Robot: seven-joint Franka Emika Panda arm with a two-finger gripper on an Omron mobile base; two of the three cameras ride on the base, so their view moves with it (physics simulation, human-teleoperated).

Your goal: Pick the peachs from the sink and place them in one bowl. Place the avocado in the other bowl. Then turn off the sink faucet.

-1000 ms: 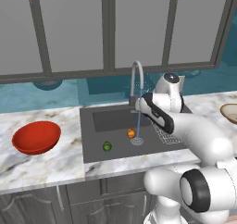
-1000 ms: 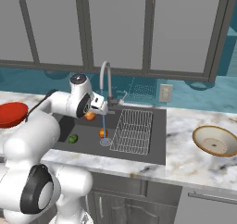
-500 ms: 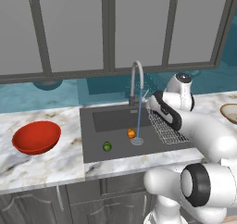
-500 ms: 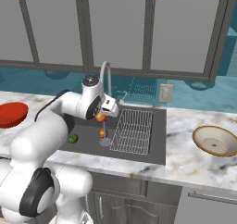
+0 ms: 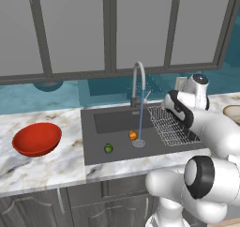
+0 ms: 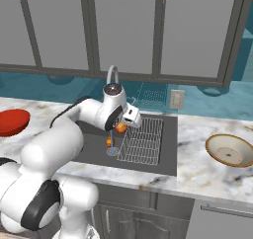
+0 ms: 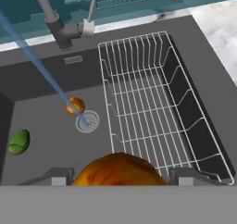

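My gripper is shut on one peach and holds it above the sink, over the left edge of the wire rack. In the hand view that peach fills the space between the fingertips. The other peach lies on the basin floor by the drain, and the green avocado lies to its left. The faucet runs a stream of water onto the drain. The red bowl is on the counter left of the sink, the tan bowl on the right.
The wire rack takes up the right half of the basin. The faucet's lever sticks out beside its base at the back rim. Grey cabinet doors hang above the counter, and marble counter runs on both sides of the sink.
The arm has swung right with the peach, from left of the drain and water stream to over the rack's left edge. The other peach and the avocado have stayed put.
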